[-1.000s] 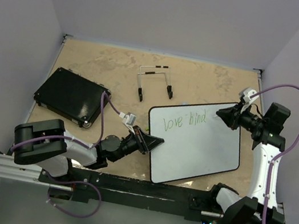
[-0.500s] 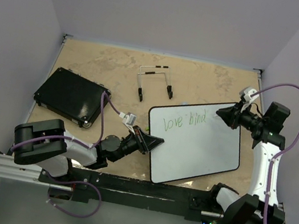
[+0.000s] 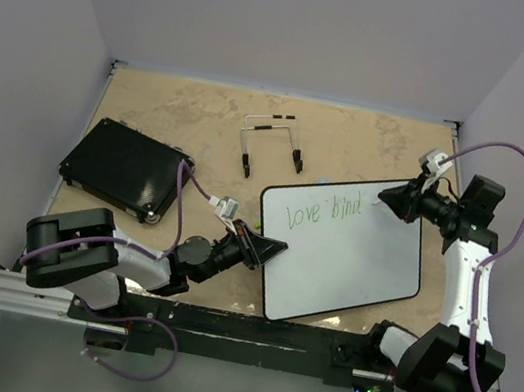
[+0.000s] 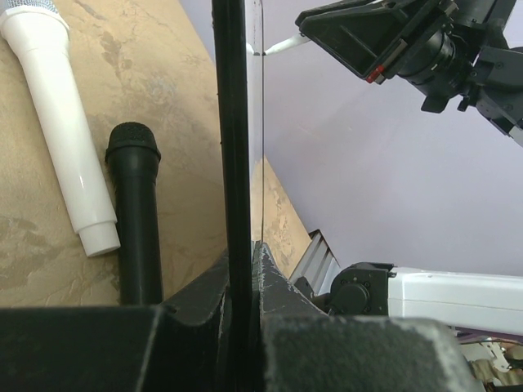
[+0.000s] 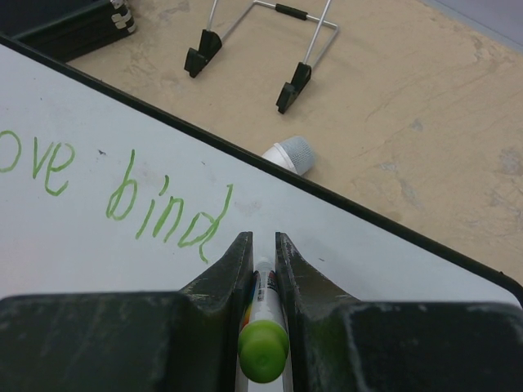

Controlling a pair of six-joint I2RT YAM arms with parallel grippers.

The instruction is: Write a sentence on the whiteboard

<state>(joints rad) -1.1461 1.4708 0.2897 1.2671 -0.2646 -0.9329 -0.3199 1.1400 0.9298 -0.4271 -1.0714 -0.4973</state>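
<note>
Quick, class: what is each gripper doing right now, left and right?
Left gripper: closed, clamped on the edge of the whiteboard.
Right gripper: closed, holding the green marker.

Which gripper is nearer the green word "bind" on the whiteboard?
Right. The right gripper holds a green marker right beside the last letter of bind; the left gripper clamps the whiteboard at its left edge, farther away.
</note>
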